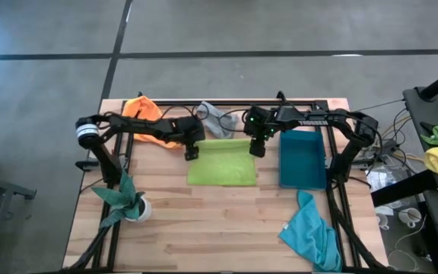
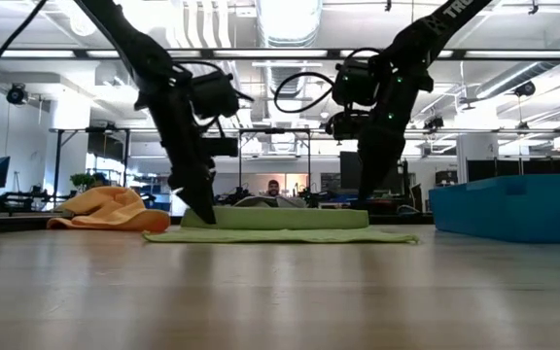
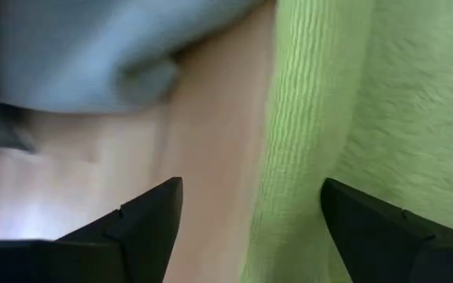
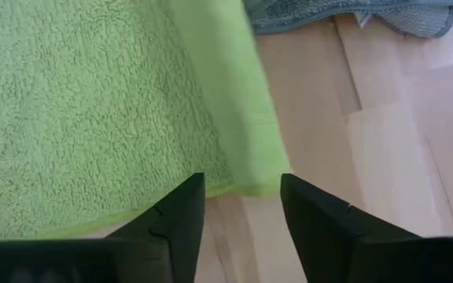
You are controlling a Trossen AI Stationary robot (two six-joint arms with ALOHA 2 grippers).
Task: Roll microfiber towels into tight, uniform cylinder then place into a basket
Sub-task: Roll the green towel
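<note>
The lime green towel (image 1: 219, 164) lies flat at the table's middle, its far edge folded over into a low roll (image 2: 275, 218). My left gripper (image 1: 192, 152) is open over the roll's left end (image 3: 289, 157). My right gripper (image 1: 258, 147) is open over the roll's right end (image 4: 242, 149). The orange towel (image 1: 147, 114) and the grey towel (image 1: 217, 118) lie bunched at the far edge. The turquoise towel (image 1: 310, 232) lies bunched at the near right. The teal-blue basket (image 1: 303, 160) stands right of the green towel. My left gripper (image 3: 250, 216) points down with one finger (image 3: 152, 228) over bare wood and the other (image 3: 368, 228) over the towel, astride the rolled edge; whether they touch it I cannot tell. My right gripper (image 4: 242, 220) stands just short of the fold's right corner (image 4: 250, 181); I see no touch.
A leafy plant in a white pot (image 1: 130, 202) stands at the near left. The table's black frame rails run along the far edge and both sides. The basket's wall (image 2: 513, 209) is close to my right arm. Bare wood lies in front of the green towel.
</note>
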